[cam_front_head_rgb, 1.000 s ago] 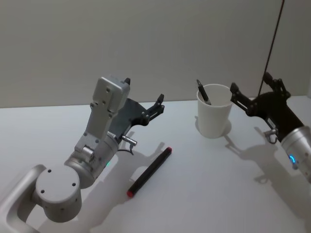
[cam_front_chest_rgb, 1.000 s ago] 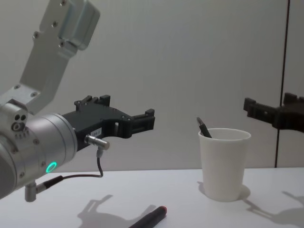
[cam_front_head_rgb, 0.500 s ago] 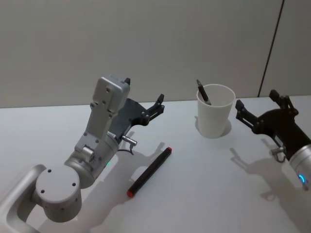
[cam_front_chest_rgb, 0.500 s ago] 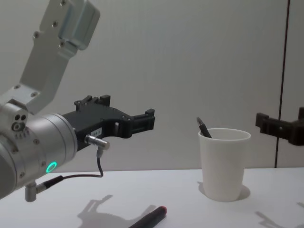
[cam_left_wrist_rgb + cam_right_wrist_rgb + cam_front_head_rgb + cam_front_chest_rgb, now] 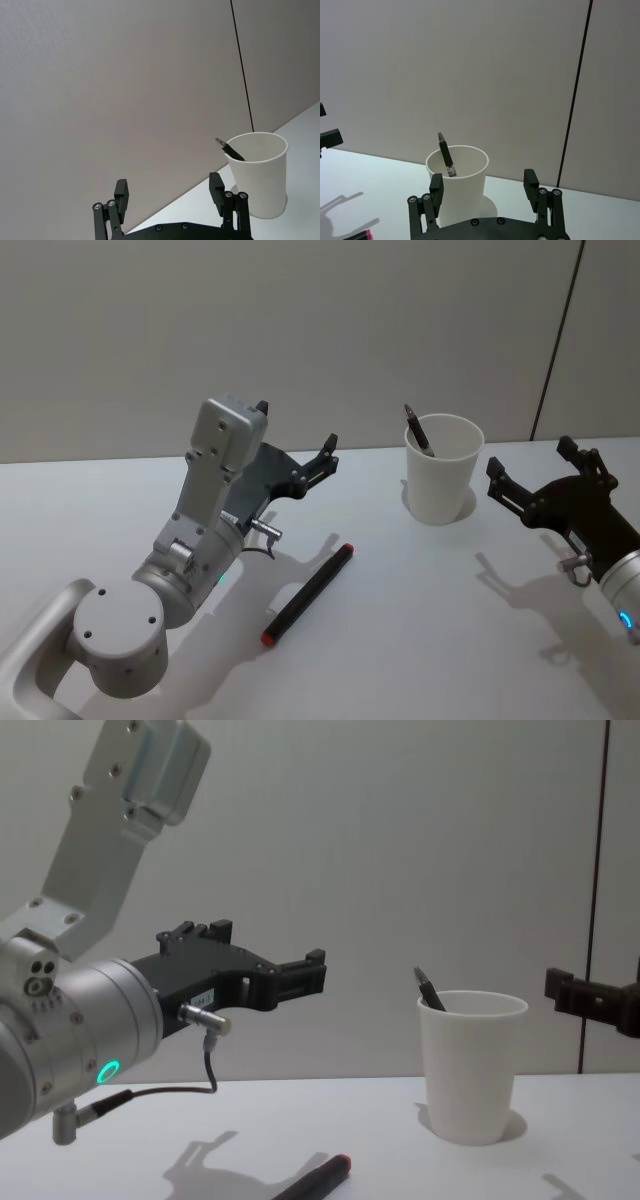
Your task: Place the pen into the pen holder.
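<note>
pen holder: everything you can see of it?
The pen holder is a plain white cup, paper by its look, tapered with a rolled rim. It stands upright on the white table. A dark pen leans inside against the rim, its end poking out. The open right hand is beside it, apart.
</note>
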Controlling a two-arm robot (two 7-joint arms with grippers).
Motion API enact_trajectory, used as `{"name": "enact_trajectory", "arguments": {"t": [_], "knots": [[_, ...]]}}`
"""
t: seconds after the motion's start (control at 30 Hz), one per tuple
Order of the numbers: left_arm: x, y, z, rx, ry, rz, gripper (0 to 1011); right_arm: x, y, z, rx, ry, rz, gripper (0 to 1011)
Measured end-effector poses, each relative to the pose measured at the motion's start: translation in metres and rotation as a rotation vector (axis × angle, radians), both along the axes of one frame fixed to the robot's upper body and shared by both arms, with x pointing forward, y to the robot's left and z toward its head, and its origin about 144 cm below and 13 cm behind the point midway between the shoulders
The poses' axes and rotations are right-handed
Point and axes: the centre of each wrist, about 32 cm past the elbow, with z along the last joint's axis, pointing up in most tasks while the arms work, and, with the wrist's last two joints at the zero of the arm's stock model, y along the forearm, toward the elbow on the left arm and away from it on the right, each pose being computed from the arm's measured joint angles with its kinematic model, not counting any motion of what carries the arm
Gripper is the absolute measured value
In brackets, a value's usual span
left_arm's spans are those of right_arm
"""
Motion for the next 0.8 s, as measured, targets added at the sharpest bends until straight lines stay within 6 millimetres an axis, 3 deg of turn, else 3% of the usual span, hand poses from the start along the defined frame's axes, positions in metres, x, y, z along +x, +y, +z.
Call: {"name": "enact_trajectory", "arguments": {"t": [0.5,0.8], "knots": [[-0.002,0.003,0.001,-0.007,0.011,-0.028,1001,0.000,0.000,0.000,0.001,0.000,0.000,1001],[-0.013,0.013,0.004,-0.019,0.054,-0.079,1001,0.000,0.000,0.000,0.000,-0.001,0.000,1001]]}}
